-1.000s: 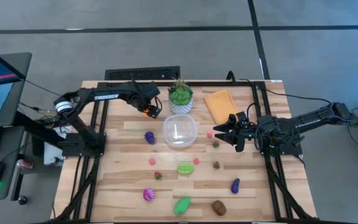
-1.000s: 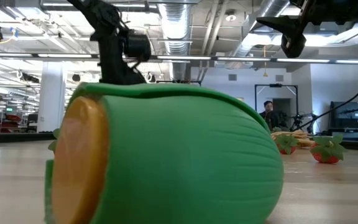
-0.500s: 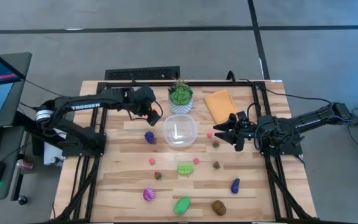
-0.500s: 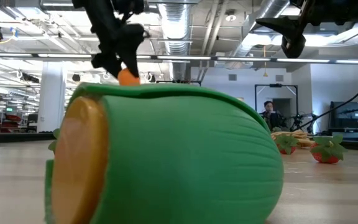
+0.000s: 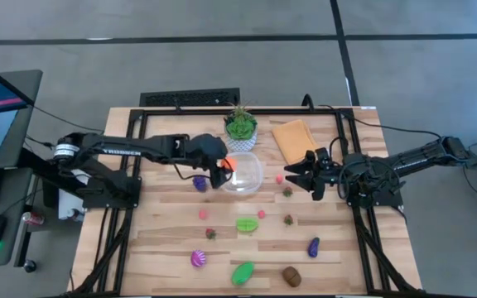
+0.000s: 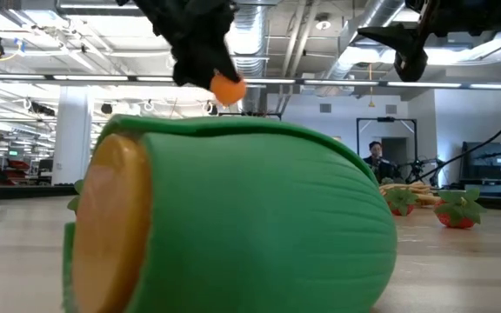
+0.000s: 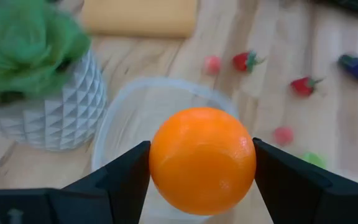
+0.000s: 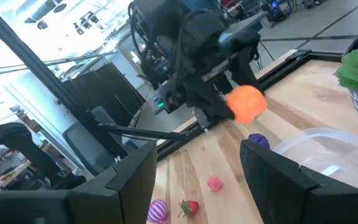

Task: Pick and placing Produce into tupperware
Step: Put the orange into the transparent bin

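Tupperware (image 5: 243,172) sits mid-table, at six o'clock from the potted plant (image 5: 240,125). Left gripper (image 5: 224,166) hangs over its nine-o'clock rim, pinching the orange fruit (image 7: 202,160) — released here, it could strike the rim and roll away. Right gripper (image 5: 302,175) waits at three o'clock, fingers spread.

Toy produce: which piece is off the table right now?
The orange ball, clamped in the left pincer at the edge of the clear container. Every other piece lies on the wooden table.
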Action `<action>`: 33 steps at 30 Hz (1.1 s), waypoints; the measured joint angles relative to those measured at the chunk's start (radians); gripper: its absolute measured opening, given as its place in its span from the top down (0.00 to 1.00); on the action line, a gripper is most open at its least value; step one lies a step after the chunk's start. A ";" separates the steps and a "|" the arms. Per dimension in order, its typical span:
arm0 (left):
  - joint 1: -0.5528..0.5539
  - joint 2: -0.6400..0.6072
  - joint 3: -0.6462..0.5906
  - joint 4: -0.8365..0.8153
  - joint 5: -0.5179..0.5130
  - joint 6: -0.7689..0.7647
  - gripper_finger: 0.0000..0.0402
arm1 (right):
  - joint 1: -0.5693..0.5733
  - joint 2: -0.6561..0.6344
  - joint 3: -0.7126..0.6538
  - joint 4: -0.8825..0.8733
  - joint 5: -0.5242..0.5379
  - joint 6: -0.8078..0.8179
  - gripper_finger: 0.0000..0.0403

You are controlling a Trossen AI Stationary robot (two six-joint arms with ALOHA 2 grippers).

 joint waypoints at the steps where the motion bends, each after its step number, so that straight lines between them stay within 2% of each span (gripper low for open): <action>1: 0.000 0.015 -0.001 0.000 -0.013 0.001 0.37 | 0.000 0.005 0.000 0.008 0.000 0.000 0.37; 12: -0.002 0.167 -0.001 0.045 -0.036 -0.022 0.37 | 0.002 0.075 0.000 0.036 0.000 0.011 0.37; 20: 0.012 0.185 -0.001 0.051 -0.132 -0.041 0.37 | 0.002 0.128 0.000 0.079 -0.001 0.020 0.37; 33: 0.066 0.204 0.000 0.063 -0.077 0.024 0.37 | 0.000 0.131 0.000 0.111 -0.001 0.002 0.37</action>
